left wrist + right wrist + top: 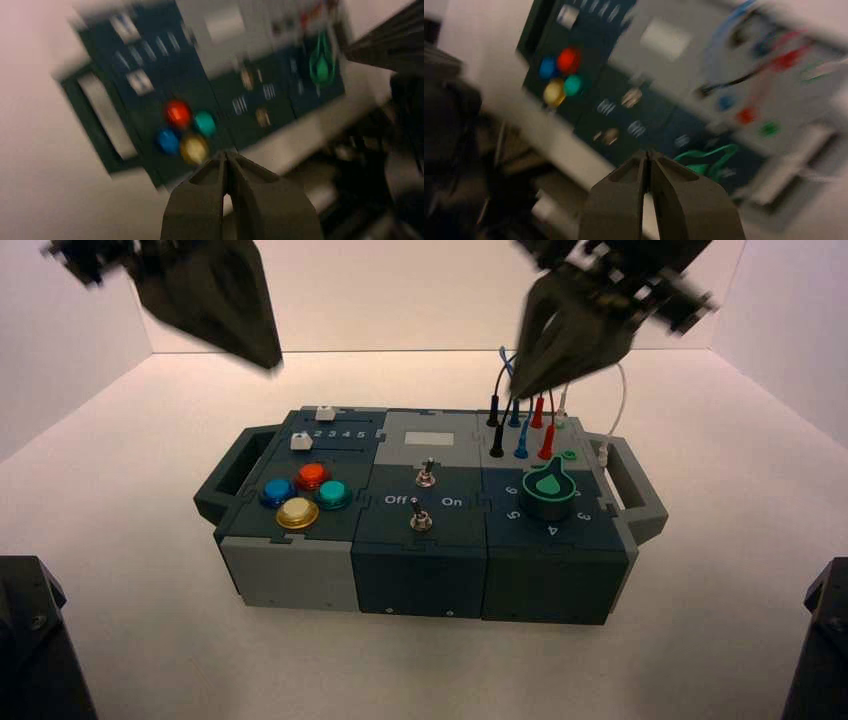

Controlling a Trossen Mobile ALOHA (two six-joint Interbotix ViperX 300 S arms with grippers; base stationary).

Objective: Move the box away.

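The box [420, 570] stands on the white table, dark teal and grey, with a handle at each end. On top are four coloured buttons [303, 492], two toggle switches [423, 495], a green dial [549, 490] and plugged coloured wires [525, 425]. My left gripper [262, 358] hangs shut in the air above the box's far left corner. High over the wires at the far right hangs my right gripper [520, 390], also shut. Neither touches the box. The left wrist view shows its gripper [226, 156] shut and empty above the buttons [186, 131]. The right gripper [648, 155] is shut and empty beside the dial [706, 157].
White walls [400, 290] close the table at the back and sides. Dark arm bases stand at the near left corner [35, 640] and the near right corner [820, 640]. A white wire [620, 400] loops beyond the box's right handle [640, 485].
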